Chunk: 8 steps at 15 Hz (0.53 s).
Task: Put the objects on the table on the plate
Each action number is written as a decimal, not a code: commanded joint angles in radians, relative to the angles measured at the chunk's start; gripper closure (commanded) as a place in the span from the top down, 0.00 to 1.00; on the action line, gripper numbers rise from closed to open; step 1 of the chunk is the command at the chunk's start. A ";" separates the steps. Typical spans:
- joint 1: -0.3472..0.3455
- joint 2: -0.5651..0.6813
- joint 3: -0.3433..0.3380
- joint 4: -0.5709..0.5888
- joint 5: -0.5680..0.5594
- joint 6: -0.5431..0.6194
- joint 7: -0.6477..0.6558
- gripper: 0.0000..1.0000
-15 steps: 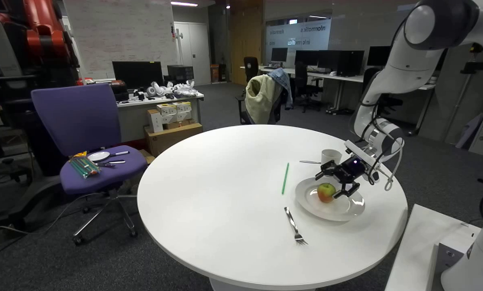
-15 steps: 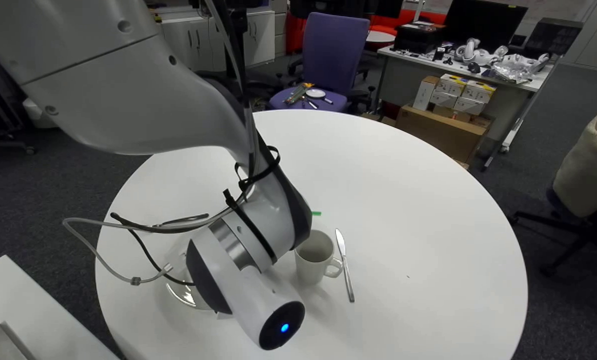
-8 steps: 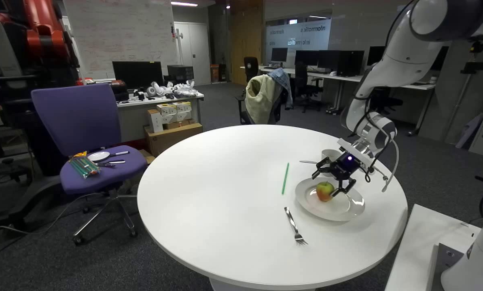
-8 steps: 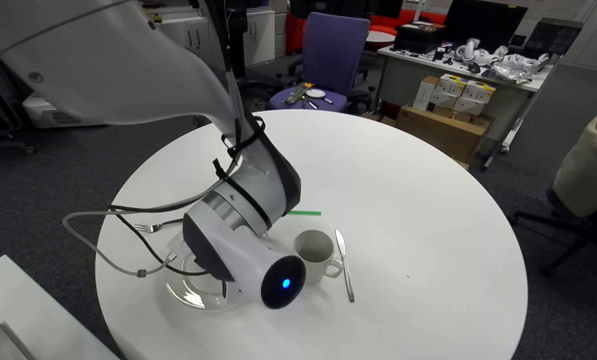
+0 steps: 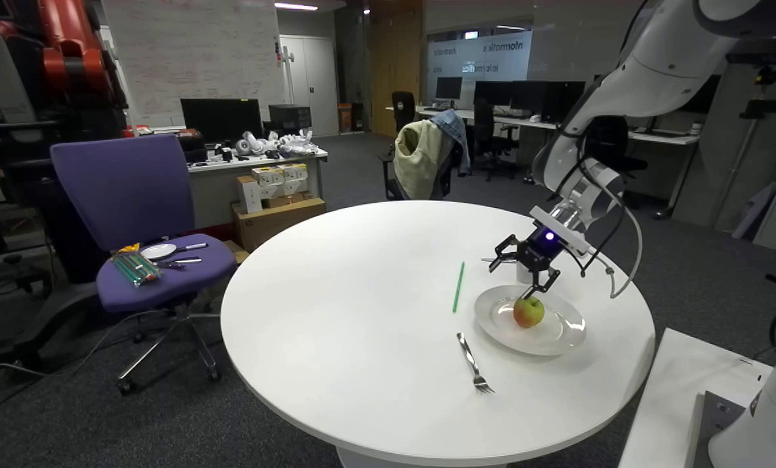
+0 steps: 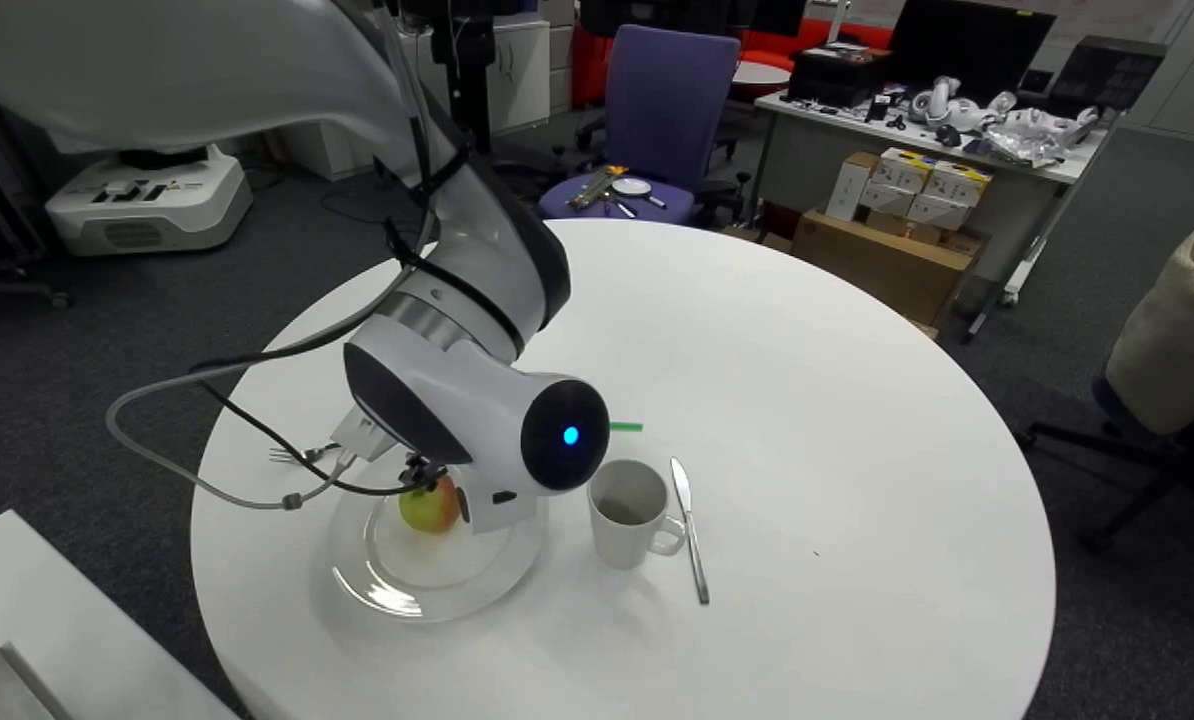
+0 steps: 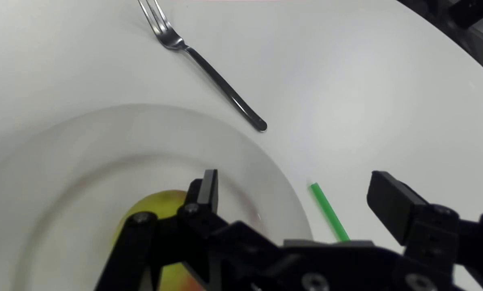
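Wrist view: the apple (image 7: 156, 204) lies in the hollow of the plate (image 7: 144, 127), partly covered by one finger (image 7: 209, 192) from this angle. In both exterior views it sits unheld near the plate's middle, where the shallow shape should stop it rolling away; that part of the task looks done. The end effector (image 7: 296, 188) is spread wide, with nothing between its jaws. One finger hangs by the apple, the other shows against the worktop (image 7: 387, 121) past the rim, so the pair is not lined up on the fruit. Whether the nearer one brushes it, I cannot tell. Such a spread probably helps clear the apple without nudging it.

Near the rim but off it lie the green stick (image 7: 329, 213) and the fork (image 7: 211, 72), both flat, so gripping them likely means closing right down at the surface. On another side the mug (image 6: 619, 535) stands upright, its handle towards the knife (image 6: 692, 532) just beside; moving either could disturb its neighbour. All four still await the plate. Farther off, a purple chair (image 5: 125, 188) carries a packet (image 5: 136, 268), presumably kept out of the job.
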<state>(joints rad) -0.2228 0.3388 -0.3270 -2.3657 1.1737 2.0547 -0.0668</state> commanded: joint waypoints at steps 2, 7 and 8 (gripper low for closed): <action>-0.004 -0.077 0.021 -0.034 -0.040 0.021 0.024 1.00; 0.009 -0.104 0.031 -0.039 -0.071 0.050 0.042 1.00; 0.019 -0.116 0.033 -0.044 -0.085 0.080 0.051 1.00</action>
<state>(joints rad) -0.2219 0.3011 -0.3049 -2.3661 1.1317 2.0606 -0.0632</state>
